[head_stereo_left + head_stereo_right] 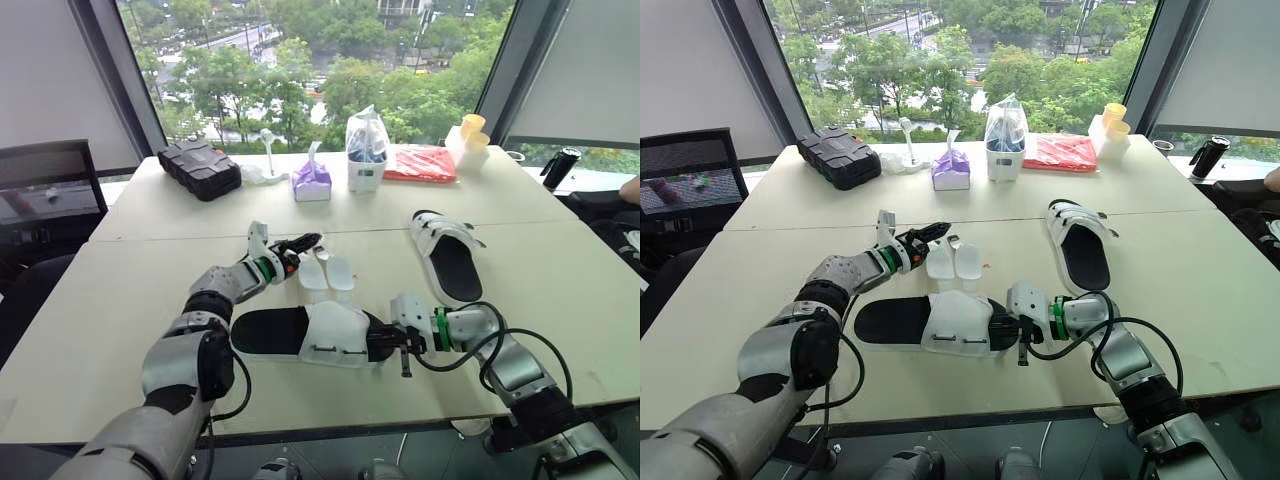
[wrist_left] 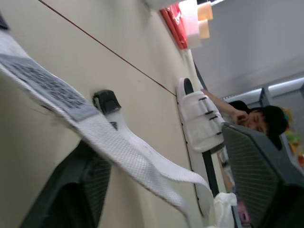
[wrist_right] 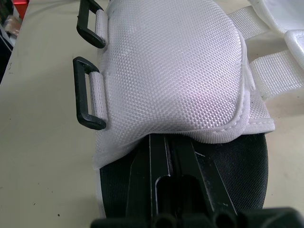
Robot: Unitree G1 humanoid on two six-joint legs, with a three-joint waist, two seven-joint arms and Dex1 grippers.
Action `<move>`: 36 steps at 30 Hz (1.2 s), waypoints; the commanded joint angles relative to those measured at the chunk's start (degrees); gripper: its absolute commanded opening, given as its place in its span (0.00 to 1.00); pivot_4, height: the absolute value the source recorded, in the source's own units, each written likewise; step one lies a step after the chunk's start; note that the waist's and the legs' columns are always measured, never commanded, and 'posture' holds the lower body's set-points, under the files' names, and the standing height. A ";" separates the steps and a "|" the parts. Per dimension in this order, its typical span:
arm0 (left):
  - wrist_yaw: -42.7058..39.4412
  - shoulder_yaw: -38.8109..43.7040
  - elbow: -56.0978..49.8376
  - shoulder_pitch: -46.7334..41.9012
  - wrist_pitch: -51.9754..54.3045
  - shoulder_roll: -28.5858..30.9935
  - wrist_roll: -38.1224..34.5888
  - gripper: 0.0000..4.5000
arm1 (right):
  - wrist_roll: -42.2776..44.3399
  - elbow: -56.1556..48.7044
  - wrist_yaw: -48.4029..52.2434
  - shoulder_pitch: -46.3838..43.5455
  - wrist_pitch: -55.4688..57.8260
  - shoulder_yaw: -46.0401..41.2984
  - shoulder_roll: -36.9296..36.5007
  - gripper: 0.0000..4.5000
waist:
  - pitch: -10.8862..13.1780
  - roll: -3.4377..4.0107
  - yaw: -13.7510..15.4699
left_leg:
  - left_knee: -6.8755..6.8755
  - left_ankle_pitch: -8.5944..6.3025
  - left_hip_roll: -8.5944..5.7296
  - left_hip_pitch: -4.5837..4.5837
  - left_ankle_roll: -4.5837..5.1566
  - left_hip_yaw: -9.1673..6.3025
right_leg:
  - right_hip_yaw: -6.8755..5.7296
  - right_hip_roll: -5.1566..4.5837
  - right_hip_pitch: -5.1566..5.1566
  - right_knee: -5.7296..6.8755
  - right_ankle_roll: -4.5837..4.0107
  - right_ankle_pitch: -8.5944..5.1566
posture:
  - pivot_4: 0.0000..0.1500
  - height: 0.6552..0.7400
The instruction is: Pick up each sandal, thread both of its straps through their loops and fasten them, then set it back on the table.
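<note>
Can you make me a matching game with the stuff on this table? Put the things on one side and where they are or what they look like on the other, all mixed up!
Things:
1. near sandal
2. far sandal
3. case
4. packet

Clues:
A. red, at the far edge beside the yellow cups
B. straps loose, black loops empty
C. black, at the far left corner
D. lying on its own, over to the right

Pairs: 1-B, 2-D, 3-C, 4-A.
</note>
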 commanded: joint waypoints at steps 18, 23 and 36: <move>-30.67 -14.83 -25.57 4.60 -9.66 2.01 6.65 0.01 | -2.46 0.17 1.03 1.70 1.89 2.56 -0.44 0.00 | -0.02 0.02 -0.25 | -0.13 -0.05 0.02 -0.01 -0.10 0.04 | 0.05 -0.01 0.00 -0.09 -0.01 0.00 | 1.00 1.00; -37.79 -24.21 -46.76 14.65 -11.77 5.15 8.60 0.01 | -2.61 0.40 1.54 1.56 1.80 2.77 -0.74 0.00 | -0.02 0.03 -0.21 | -0.22 -0.06 0.04 0.00 -0.11 0.02 | 0.13 -0.06 -0.03 -0.17 -0.02 0.01 | 1.00 1.00; -60.27 -40.83 -68.44 30.59 -63.78 19.86 16.04 0.01 | -3.34 3.19 4.30 0.19 0.00 3.50 -1.48 0.00 | -0.13 0.13 0.24 | -0.41 -0.10 0.08 0.03 -0.16 0.03 | 0.14 -0.17 0.07 -0.49 -0.58 -0.26 | 1.00 1.00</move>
